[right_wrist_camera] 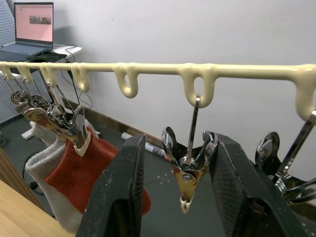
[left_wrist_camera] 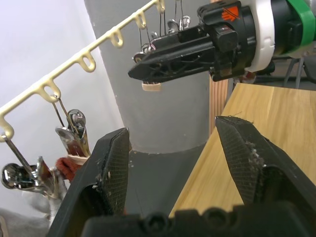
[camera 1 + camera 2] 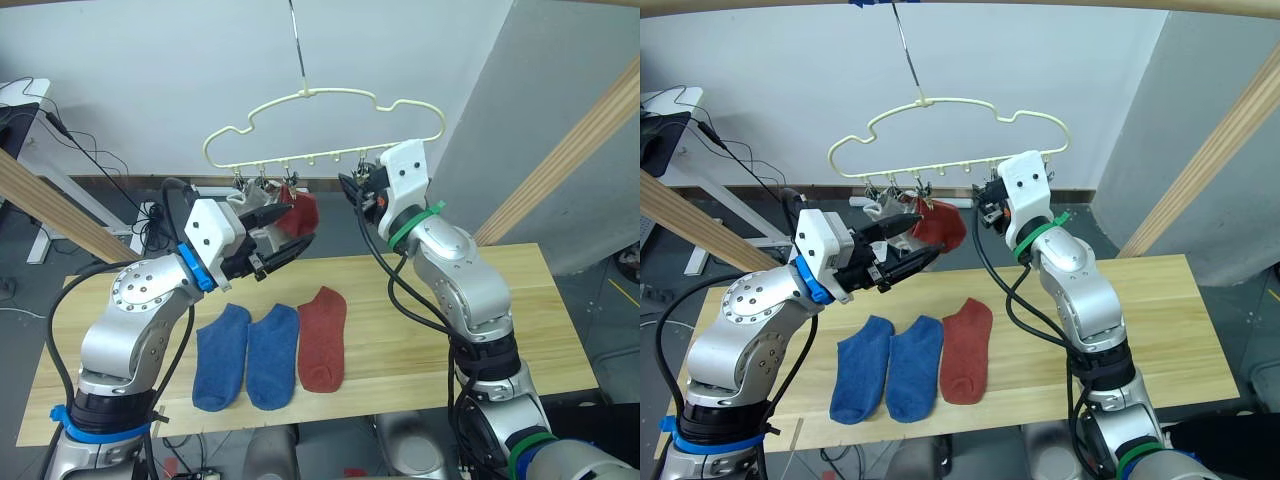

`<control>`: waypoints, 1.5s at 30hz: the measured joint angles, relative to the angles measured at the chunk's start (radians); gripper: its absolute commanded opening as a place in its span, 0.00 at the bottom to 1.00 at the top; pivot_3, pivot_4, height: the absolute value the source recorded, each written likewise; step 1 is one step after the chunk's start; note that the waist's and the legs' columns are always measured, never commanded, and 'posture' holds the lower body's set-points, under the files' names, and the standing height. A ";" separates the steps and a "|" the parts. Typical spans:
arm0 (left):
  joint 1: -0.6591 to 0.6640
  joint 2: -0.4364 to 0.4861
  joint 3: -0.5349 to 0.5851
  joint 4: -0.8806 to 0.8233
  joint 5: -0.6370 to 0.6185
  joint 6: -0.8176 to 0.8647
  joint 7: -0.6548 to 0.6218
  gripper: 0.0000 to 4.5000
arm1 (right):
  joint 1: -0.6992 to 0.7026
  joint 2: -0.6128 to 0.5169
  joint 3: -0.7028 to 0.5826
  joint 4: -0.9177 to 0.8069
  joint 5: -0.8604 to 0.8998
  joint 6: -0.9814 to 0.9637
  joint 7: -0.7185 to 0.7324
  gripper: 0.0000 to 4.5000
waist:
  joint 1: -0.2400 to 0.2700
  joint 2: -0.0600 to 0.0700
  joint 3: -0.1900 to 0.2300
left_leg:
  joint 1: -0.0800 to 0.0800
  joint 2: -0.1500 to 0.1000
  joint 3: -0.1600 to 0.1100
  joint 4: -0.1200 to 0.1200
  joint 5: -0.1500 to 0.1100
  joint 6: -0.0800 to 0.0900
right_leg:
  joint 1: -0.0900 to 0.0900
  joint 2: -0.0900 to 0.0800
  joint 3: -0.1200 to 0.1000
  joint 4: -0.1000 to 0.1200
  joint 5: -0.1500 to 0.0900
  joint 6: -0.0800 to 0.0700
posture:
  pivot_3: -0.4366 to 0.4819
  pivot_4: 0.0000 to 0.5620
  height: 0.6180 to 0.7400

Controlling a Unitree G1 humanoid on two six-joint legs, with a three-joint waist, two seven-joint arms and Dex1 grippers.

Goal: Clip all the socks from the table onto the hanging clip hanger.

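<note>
Two blue socks (image 3: 246,355) and one red sock (image 3: 322,338) lay on the table (image 3: 520,320); one red and apparently two grey hung from the clip hanger (image 3: 325,125). Both grippers, left (image 3: 285,235) and right (image 1: 180,197), stood spread, the right astride a metal clip (image 1: 186,170).

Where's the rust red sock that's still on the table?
In the left eye view the rust red sock lies flat on the table, on the right of the two blue socks.

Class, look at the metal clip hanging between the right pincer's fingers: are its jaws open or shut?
Shut. The shiny metal clip hangs free between the right pincer's black fingers, its tips together, holding nothing; the fingers stand apart from it.
</note>
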 measured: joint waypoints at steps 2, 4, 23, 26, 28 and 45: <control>0.003 -0.002 -0.001 0.000 0.004 0.000 0.000 0.68 | -0.007 0.001 0.000 0.007 0.000 -0.008 0.000 0.43 | 0.000 0.000 0.000 | 0.000 0.000 0.000 0.000 0.000 0.000 | 0.000 0.000 0.000 0.000 0.000 0.000 | 0.25 0.46 1.00; 0.003 -0.004 -0.002 0.000 0.006 0.000 0.000 0.68 | -0.014 0.003 0.000 0.008 0.000 -0.013 0.000 0.43 | 0.000 0.000 0.000 | 0.000 0.000 0.000 0.000 0.000 0.000 | 0.000 0.000 0.000 0.000 0.000 0.000 | 0.25 0.46 1.00; 0.009 -0.015 -0.012 0.000 0.026 -0.018 0.003 0.68 | -0.025 0.035 -0.038 0.040 0.002 -0.028 -0.017 0.02 | 0.000 0.000 0.000 | 0.000 0.000 0.000 0.000 0.000 0.000 | 0.000 0.000 0.000 0.001 0.000 0.000 | 0.25 0.46 1.00; 0.018 -0.021 -0.013 0.000 0.039 -0.029 0.010 0.68 | -0.032 0.036 -0.040 0.045 0.005 -0.030 -0.019 0.00 | 0.000 0.000 0.000 | 0.000 0.000 0.000 0.000 0.000 0.000 | 0.000 0.000 0.000 0.001 0.000 0.000 | 0.25 0.46 1.00; 0.033 -0.028 -0.017 0.000 0.048 -0.035 0.020 0.68 | -0.032 0.036 -0.041 0.046 0.012 -0.030 -0.019 0.00 | 0.000 0.000 0.000 | 0.000 0.000 0.000 0.000 0.000 0.000 | 0.000 0.000 0.000 0.001 0.000 0.000 | 0.25 0.46 1.00; 0.110 -0.222 -0.299 0.300 0.326 -0.046 0.174 1.00 | -0.035 0.012 -0.040 0.053 0.044 -0.016 0.010 0.00 | -0.001 0.001 -0.001 | 0.000 0.000 0.000 0.001 0.000 0.000 | 0.000 0.000 0.000 0.001 0.000 0.000 | 0.21 0.51 1.00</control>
